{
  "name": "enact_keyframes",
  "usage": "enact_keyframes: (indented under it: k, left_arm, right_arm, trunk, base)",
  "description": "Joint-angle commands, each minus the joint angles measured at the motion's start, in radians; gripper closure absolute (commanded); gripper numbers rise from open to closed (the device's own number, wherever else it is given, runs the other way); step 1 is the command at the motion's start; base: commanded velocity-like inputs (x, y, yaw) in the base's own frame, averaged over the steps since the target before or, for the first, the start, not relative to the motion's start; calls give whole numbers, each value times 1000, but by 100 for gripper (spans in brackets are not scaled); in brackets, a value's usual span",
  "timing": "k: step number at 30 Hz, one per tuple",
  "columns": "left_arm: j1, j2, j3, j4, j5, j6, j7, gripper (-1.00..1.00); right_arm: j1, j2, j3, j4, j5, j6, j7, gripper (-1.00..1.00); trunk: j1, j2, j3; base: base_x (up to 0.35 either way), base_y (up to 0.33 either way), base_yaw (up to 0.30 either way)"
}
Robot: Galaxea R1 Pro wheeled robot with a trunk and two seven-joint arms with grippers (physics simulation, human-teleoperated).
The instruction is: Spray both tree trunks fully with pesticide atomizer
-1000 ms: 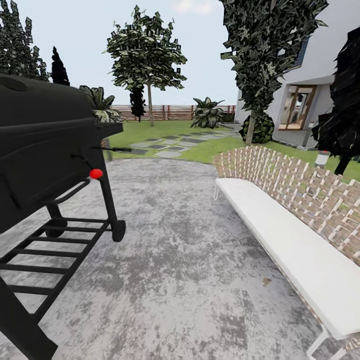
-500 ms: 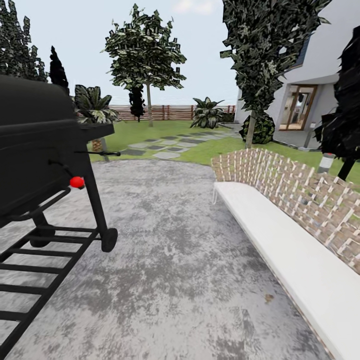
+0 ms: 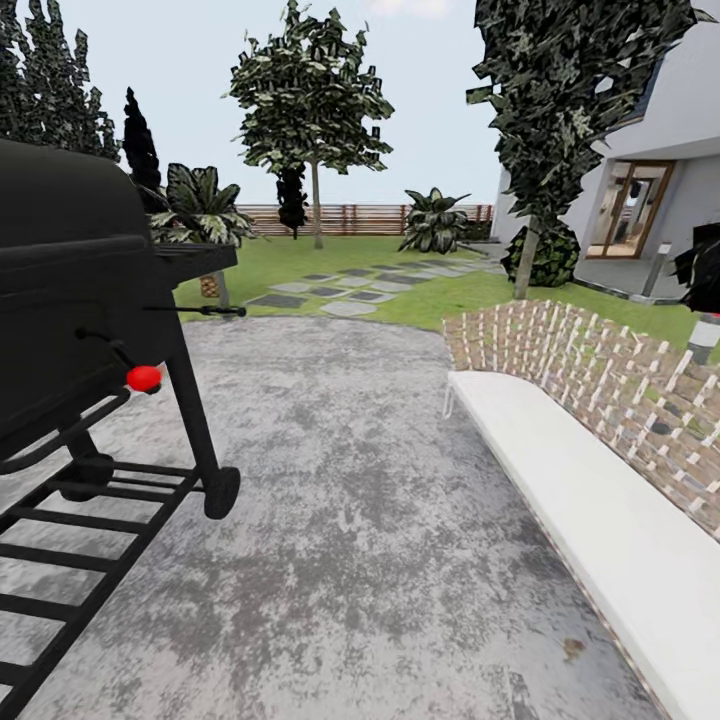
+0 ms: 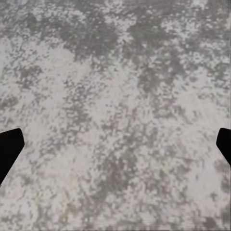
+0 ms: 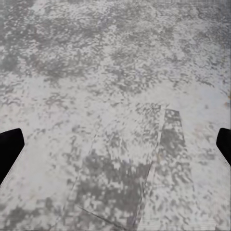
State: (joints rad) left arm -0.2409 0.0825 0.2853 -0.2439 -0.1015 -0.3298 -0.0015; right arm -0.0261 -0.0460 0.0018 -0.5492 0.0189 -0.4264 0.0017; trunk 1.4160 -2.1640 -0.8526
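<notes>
The pesticide atomizer could not be made out anywhere on the ground, so which way it lay from either pincer, how its long axis ran, and which arm was nearer could not be told. The wide green lawn of the garden lay far ahead, beyond the paving, crossed by flat grey stepping stones and closed at the back by a brown slatted wooden fence. A thin-trunked dark-leaved tree stood on that lawn, with a second dark tree to the right beside the white house; no thick pale trunks were seen. My judgement is that the robot was travelling and had to reach the grass before any search or grasp.

Nearer, mottled grey stone paving spread underfoot. A big black barrel grill on a wheeled frame stood close on the left, a red knob on its side. A long white bench with a woven lattice back ran along the right.

Both arms pointed down at the paving. The left pincer showed dark fingertips at opposite edges, set wide apart and empty; the right pincer likewise, fingertips apart, nothing between.
</notes>
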Motion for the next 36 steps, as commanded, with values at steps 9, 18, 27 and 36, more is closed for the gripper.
enact_keyframes:
  k: [9, 18, 27, 36]
  left_arm:
    - [0, -1, 0, 0, -1, 0, 0, -100]
    - [0, -1, 0, 0, -1, 0, 0, -100]
    - [0, -1, 0, 0, -1, 0, 0, -100]
    - [0, -1, 0, 0, -1, 1, 0, -100]
  right_arm:
    - [0, 0, 1, 2, 2, 0, 0, -100]
    - [0, 0, 3, 3, 3, 0, 0, -100]
    - [0, 0, 2, 2, 1, 0, 0, -100]
    - [0, 0, 3, 3, 1, 0, 0, -100]
  trunk:
    - [0, 0, 0]
    - [0, 0, 0]
    - [0, 0, 3]
    - [0, 0, 11]
  base:
    - [340, 0, 6]
    - [340, 0, 0]
    - [340, 0, 0]
    - [340, 0, 0]
